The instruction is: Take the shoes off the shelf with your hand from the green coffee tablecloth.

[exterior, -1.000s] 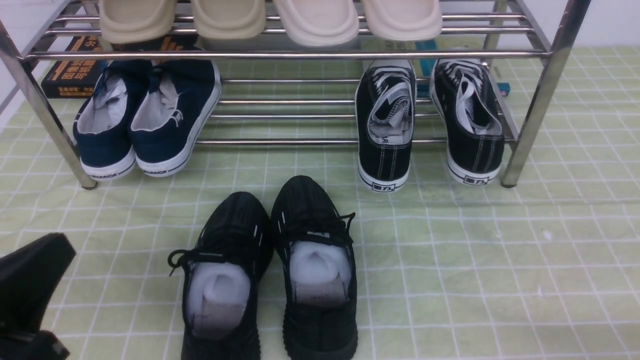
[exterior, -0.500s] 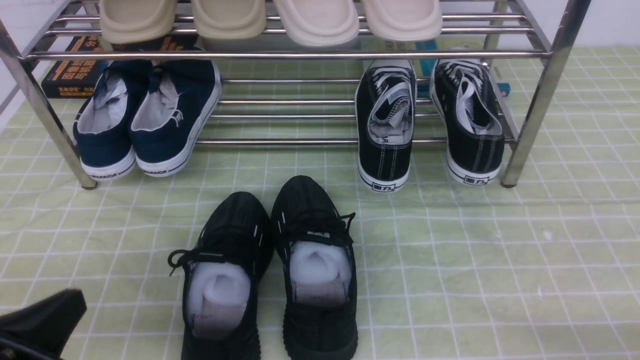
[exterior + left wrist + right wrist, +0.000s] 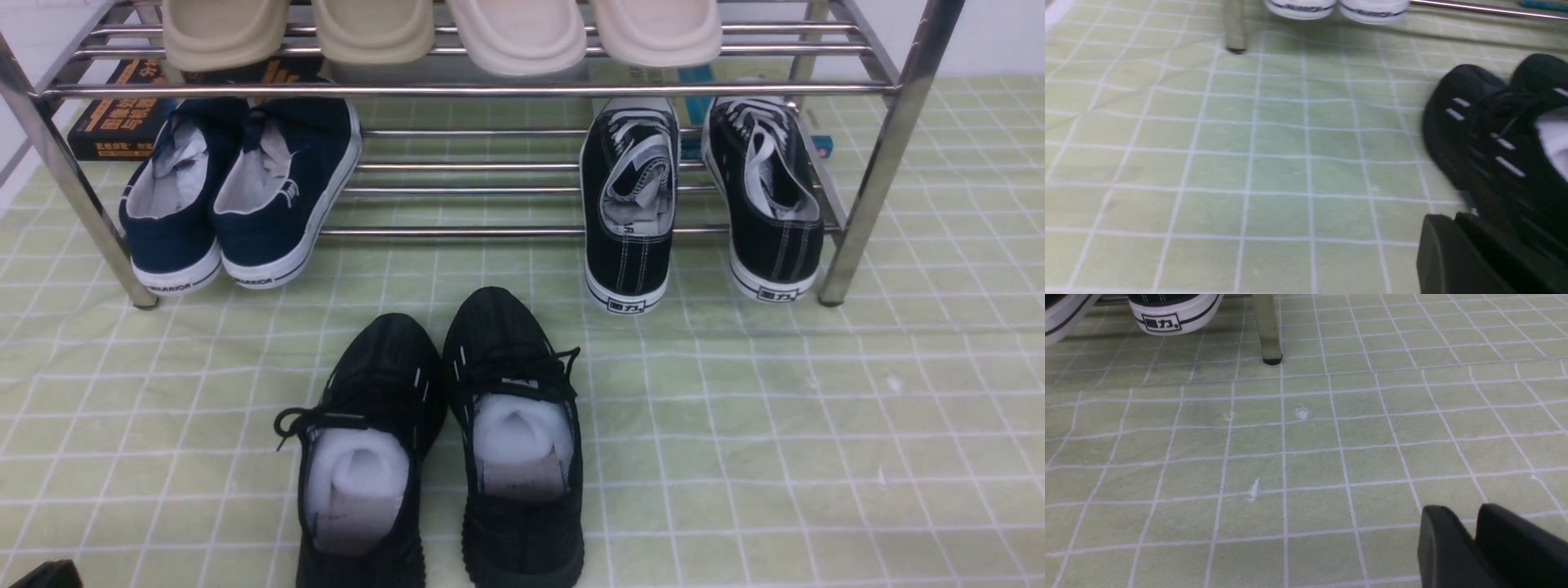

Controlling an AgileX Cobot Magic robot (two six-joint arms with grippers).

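Front view: at seven o'clock, the robot's black left gripper (image 3: pixel 1453 218) reaches barely into frame, empty, its fingers almost together; the right gripper (image 3: pixel 1457 508), empty, is slightly parted. All-black knit sneakers (image 3: pixel 522 523) lie at six o'clock. Navy slip-ons (image 3: pixel 265 212) read "WARRIOR".

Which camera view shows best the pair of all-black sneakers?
The front view: it shows both all-black sneakers nearly whole, cut only by its lower edge. The left wrist view shows just parts of them; the right wrist view shows none.
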